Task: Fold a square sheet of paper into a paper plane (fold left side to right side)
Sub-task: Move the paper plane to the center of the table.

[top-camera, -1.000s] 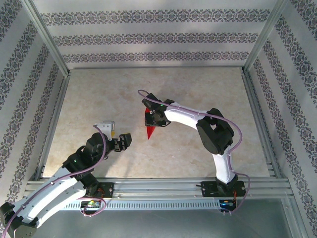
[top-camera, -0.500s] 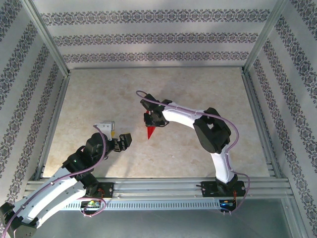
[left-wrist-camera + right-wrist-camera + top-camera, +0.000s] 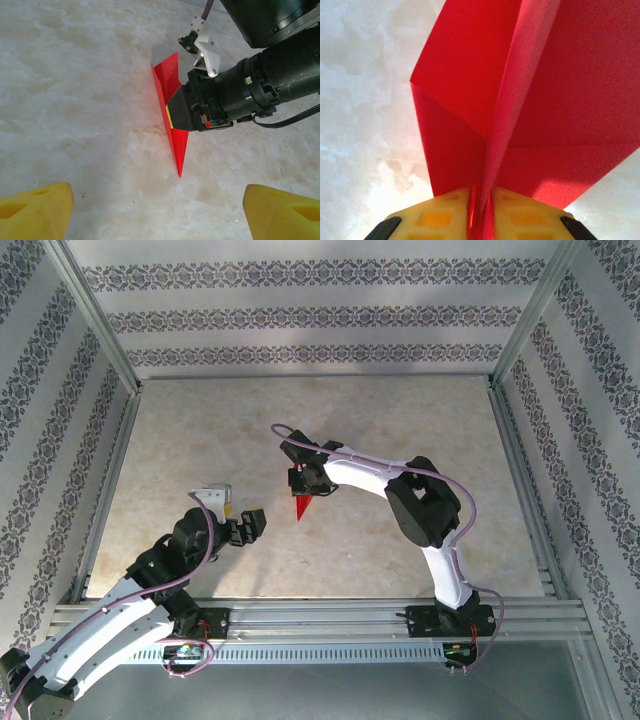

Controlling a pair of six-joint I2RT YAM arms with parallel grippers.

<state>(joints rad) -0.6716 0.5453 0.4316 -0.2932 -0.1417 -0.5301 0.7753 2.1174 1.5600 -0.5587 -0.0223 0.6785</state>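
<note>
The right gripper (image 3: 481,200) is closing on the centre crease of the red paper plane (image 3: 176,145), which lies on the middle of the desk (image 3: 200,430) with the pointed tip toward the near edge. The left gripper (image 3: 238,512) hangs wide and holds nothing, nearer the near left corner, apart from the plane.

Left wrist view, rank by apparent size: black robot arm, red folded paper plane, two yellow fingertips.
1. black robot arm
2. yellow fingertips, the two alike; cropped and nearest the camera, so inflated
3. red folded paper plane, partly hidden
</note>
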